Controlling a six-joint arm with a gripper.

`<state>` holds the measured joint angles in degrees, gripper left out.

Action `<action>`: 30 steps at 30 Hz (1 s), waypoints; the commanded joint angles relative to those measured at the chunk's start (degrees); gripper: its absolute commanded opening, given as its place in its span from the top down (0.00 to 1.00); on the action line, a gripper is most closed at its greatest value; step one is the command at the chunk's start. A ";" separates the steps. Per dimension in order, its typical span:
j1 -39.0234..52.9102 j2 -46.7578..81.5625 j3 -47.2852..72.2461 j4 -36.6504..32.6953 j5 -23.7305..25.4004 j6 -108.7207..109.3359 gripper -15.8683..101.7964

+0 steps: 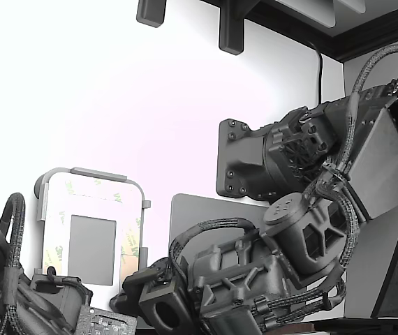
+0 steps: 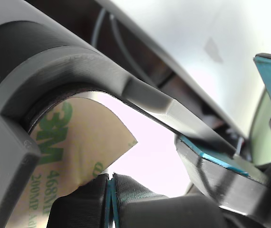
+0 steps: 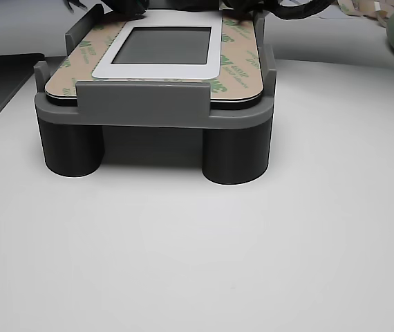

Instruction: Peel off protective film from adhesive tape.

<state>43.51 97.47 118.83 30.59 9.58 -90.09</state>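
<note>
Where tool pinches: film corner curled up

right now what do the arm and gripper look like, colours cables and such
The arm is dark grey to black, built of blocky, ribbed, printed-looking housings with a bolted flange plate. Braided black cable sleeves loop along it, and a pale grey box sits near its upper end. The gripper has black ridged fingers lined with thin teal-blue pads.
</note>
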 commanded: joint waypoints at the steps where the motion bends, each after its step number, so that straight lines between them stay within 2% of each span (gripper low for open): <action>1: -0.70 1.76 -1.05 0.18 -0.44 0.00 0.95; 12: -0.62 3.52 0.44 0.79 -0.35 -0.26 0.95; 30: -1.76 3.43 3.25 -2.46 -0.88 -0.88 0.95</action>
<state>42.80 99.76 122.78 28.12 8.88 -90.79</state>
